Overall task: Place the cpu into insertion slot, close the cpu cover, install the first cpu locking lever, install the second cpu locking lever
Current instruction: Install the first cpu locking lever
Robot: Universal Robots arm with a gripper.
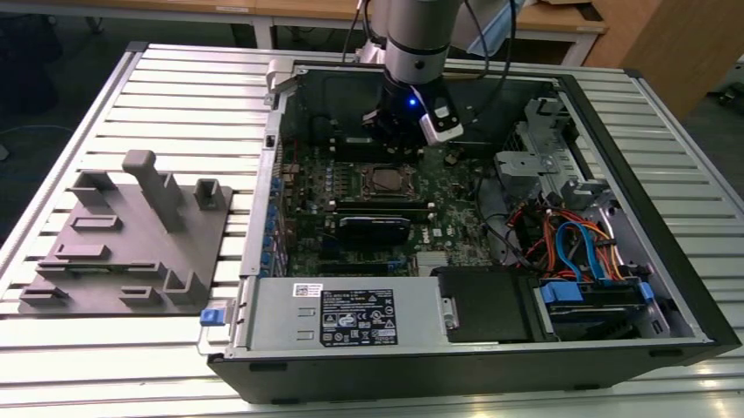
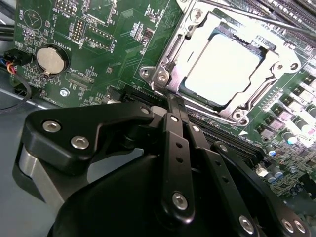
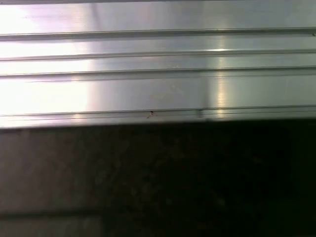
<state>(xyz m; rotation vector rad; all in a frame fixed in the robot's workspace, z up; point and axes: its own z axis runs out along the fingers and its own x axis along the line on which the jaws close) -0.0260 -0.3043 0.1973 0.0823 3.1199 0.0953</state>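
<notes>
- The gripper (image 2: 174,101) has its black fingers brought together, tips meeting in a narrow point with nothing between them; that point sits just beside the near corner of the socket frame, close to a screw (image 2: 162,77) at that corner.
- In the exterior view the gripper (image 1: 402,131) hangs from the arm inside the open computer case (image 1: 651,261), just above the board and a little beyond the socket.
- The cpu (image 2: 228,66) lies flat in the insertion slot (image 1: 382,180), its pale metal top glaring in the second wrist view.
- The cpu cover (image 2: 190,42) lies down over the chip as a silver frame, the chip's top showing through its square cut-out.
- A thin locking lever (image 2: 237,11) runs along the far side of the frame; whether it is hooked home I cannot tell.
- Handling, as a judgement: the chip is light, stiff and smooth on top, with a delicate contact face, so it wants holding by its edges alone. The cover is thin springy sheet metal, best pressed on its rim. The levers look like stiff sprung wire, slippery and small, to be pushed near their free ends.
- Outward on the green motherboard (image 2: 118,64) sits a round coin battery (image 2: 52,60).
- On the slatted aluminium table (image 1: 139,366), at the exterior view's left, rests a grey fixture plate (image 1: 117,252) with upright posts.
</notes>
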